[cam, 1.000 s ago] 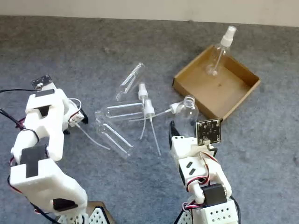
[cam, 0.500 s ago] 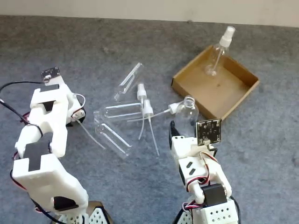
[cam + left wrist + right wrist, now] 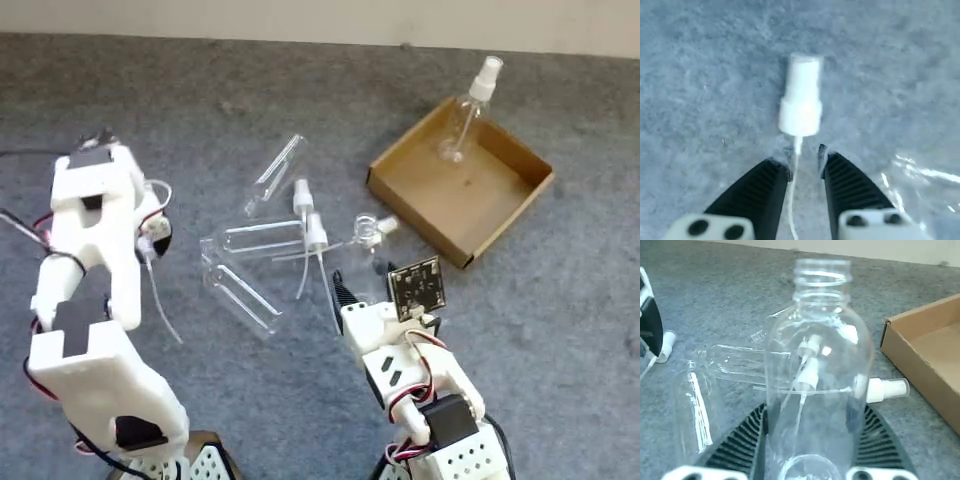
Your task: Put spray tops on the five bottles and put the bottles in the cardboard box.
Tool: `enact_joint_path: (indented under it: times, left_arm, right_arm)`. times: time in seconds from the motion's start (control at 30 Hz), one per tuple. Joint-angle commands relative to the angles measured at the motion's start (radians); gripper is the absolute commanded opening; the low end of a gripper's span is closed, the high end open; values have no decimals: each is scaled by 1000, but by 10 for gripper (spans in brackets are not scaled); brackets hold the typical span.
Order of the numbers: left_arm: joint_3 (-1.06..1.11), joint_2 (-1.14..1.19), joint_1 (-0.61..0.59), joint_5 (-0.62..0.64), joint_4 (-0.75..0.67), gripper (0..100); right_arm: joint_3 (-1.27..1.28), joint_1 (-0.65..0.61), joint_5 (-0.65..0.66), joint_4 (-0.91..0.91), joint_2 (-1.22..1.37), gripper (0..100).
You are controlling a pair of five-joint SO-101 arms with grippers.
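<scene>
Pinching the thin tube just below a white spray top (image 3: pixel 801 100), your left claw (image 3: pixel 804 155) has swung that tube away from the pile since a second ago. Your right claw (image 3: pixel 812 440) stays clamped on an open clear bottle (image 3: pixel 817 365), held upright, and has shifted leftward, away from the cardboard box (image 3: pixel 480 200). One capped bottle (image 3: pixel 465 120) leans in the box. Three empty bottles (image 3: pixel 255 238) lie on the carpet (image 3: pixel 560 330) among loose tops (image 3: pixel 316 232).

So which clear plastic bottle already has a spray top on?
The slim bottle standing in the brown cardboard box, white spray top fitted. The three bottles lying on the grey carpet and the round bottle in the right gripper are uncapped.
</scene>
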Motion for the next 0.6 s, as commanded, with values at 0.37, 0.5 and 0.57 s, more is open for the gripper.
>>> enact_joint_path:
  times: [0.37, 0.5, 0.57]
  left_arm:
    - [-492, -8, 177, -11, 391, 39]
    - [-542, -22, 223, -9, 393, 39]
    - [-558, -59, 254, -9, 393, 39]
  right_arm:
    - [122, -15, -8, -255, -16, 128]
    - [162, -16, -9, -262, -19, 128]
    - [162, -16, -9, -262, -19, 128]
